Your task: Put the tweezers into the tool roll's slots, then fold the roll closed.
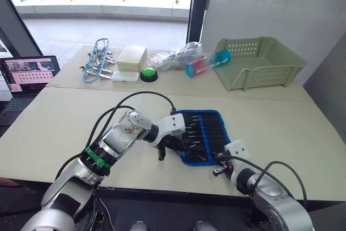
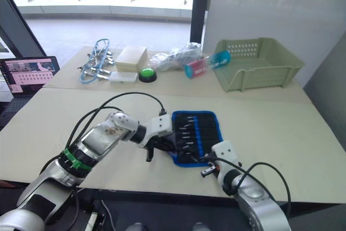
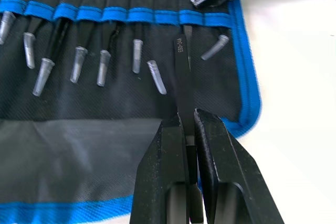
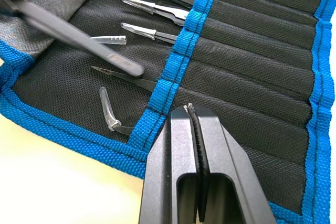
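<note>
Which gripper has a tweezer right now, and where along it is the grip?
The left gripper is shut on one black tweezer, pinching it toward its tip, rear end toward the tool roll's slots. The right gripper is shut and holds nothing, resting over the tool roll.

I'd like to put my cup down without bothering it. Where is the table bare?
Bare: the near table on the robot's left of the tool roll, and on the roll's right, below the green basket. Crowded: the far row from clamps to basket, and around the roll.

Green basket [image 1: 258,60], laptop [image 1: 28,74], green button [image 1: 148,73] on table [image 1: 292,128].
</note>
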